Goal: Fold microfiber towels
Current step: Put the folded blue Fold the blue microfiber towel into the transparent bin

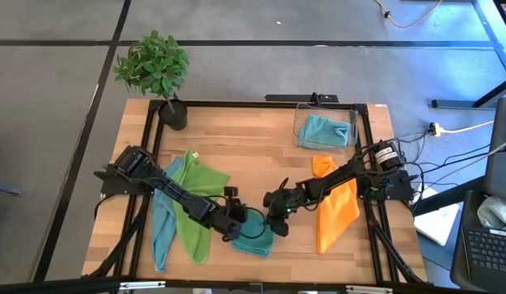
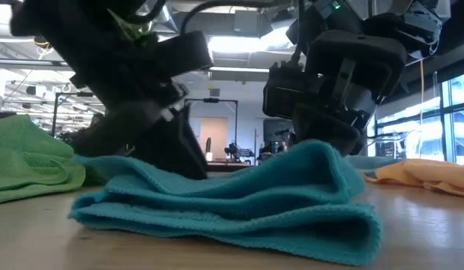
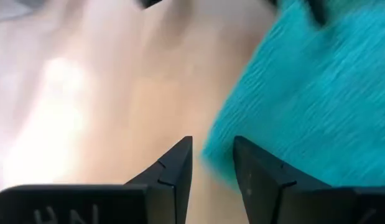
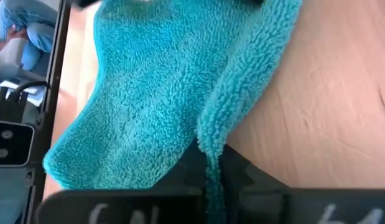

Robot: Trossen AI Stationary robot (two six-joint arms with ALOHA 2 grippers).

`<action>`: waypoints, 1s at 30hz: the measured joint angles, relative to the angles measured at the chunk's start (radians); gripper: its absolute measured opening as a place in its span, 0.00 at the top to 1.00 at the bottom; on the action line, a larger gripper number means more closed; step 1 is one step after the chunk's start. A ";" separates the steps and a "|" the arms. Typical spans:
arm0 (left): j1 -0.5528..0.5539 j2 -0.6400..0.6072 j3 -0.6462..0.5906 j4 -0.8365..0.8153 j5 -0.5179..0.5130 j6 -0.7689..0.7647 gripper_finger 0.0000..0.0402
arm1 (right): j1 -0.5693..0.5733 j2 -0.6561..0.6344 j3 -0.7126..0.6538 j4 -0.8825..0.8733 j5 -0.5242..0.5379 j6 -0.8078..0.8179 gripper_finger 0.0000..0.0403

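Low in the centre of the high view, both grippers meet at a teal towel (image 1: 254,231) lying folded on the wooden table (image 1: 253,155). The right wrist view alone shows the right gripper (image 4: 212,167) pinching the towel's edge between pressed jaws. The left wrist view shows the left gripper (image 3: 212,163) spread slightly at the towel's border, holding nothing.

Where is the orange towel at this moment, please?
In the high view, the orange towel lies flat on the table's right side, under the right arm, below the clear plastic bin and to the right of the teal towel.
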 joint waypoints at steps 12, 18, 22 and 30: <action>-0.074 -0.189 0.000 -0.222 -0.231 -0.070 0.73 | -0.059 -0.103 0.120 -0.402 -0.012 -0.128 0.99; -0.107 -0.209 0.000 -0.381 -0.316 -0.236 0.73 | -0.069 -0.204 0.306 -1.010 0.315 -0.314 0.99; -0.112 -0.204 0.000 -0.389 -0.320 -0.273 0.73 | -0.097 -0.227 0.405 -1.284 0.481 -0.377 0.99; -0.125 -0.204 -0.034 -0.379 -0.323 -0.312 0.73 | -0.242 -0.295 0.439 -1.472 0.510 -0.442 0.98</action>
